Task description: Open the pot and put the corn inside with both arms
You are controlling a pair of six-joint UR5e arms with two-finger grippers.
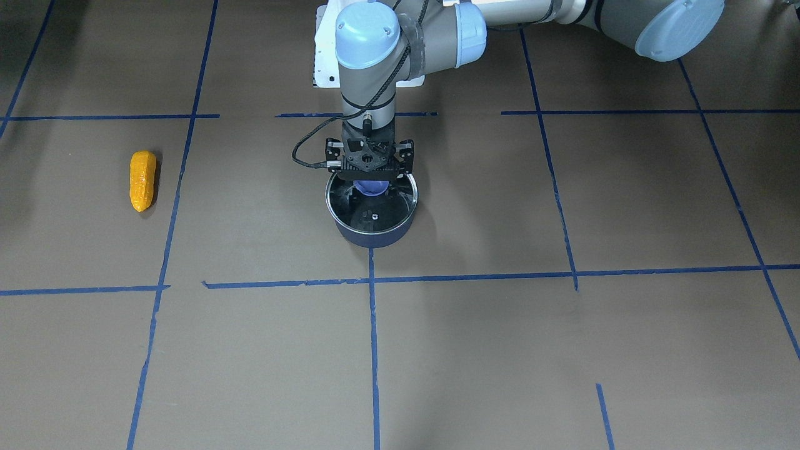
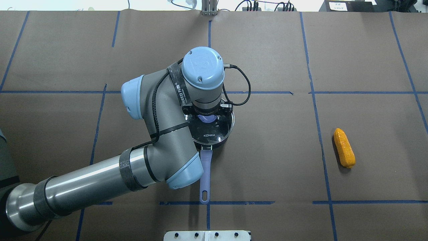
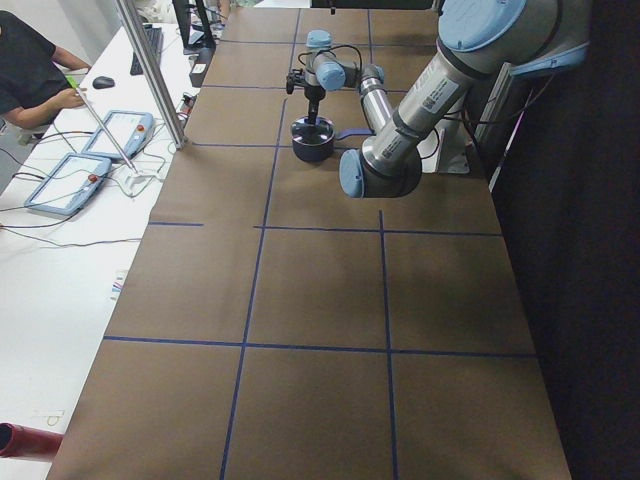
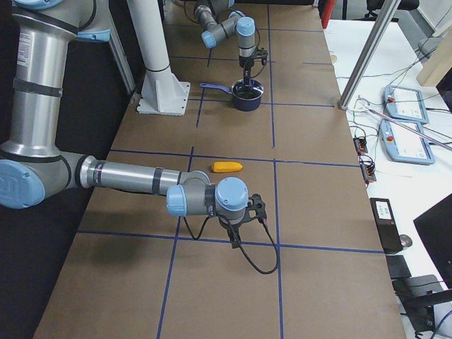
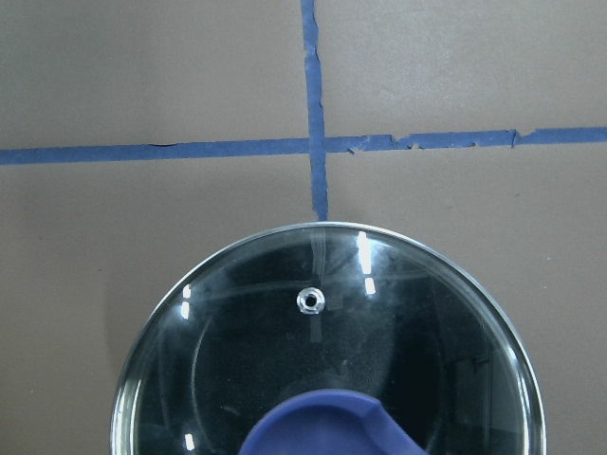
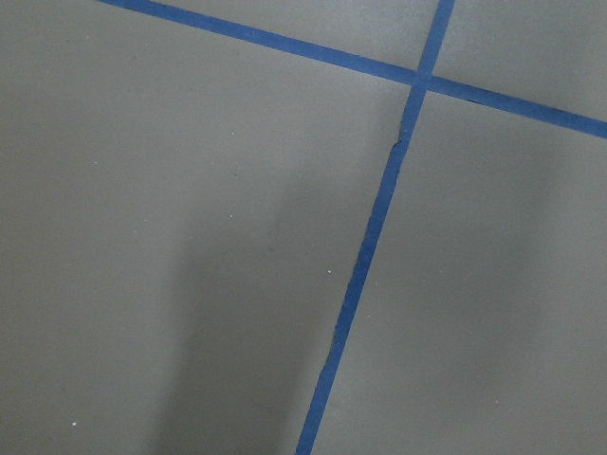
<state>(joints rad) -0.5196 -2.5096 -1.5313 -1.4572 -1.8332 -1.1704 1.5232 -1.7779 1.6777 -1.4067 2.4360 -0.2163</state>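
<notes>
The dark navy pot (image 1: 372,239) stands mid-table with its glass lid (image 5: 313,332) on it. Its purple-blue handle (image 2: 204,174) points toward the robot's base. My left gripper (image 1: 370,180) hangs straight down over the lid. Its jaws look spread on either side of the purple-blue knob (image 5: 327,428), and I see no grip on it. The orange-yellow corn (image 2: 344,148) lies on the table well to the pot's right, but to its left in the front-facing view (image 1: 142,181). My right gripper (image 4: 240,215) hovers low over bare table near the corn (image 4: 226,167). I cannot tell whether it is open or shut.
Brown paper with blue tape lines (image 6: 365,256) covers the table. The white base mount (image 2: 207,235) sits at the near edge. An operator (image 3: 30,70) and teach pendants (image 3: 70,180) are on the side bench beyond the table's far edge.
</notes>
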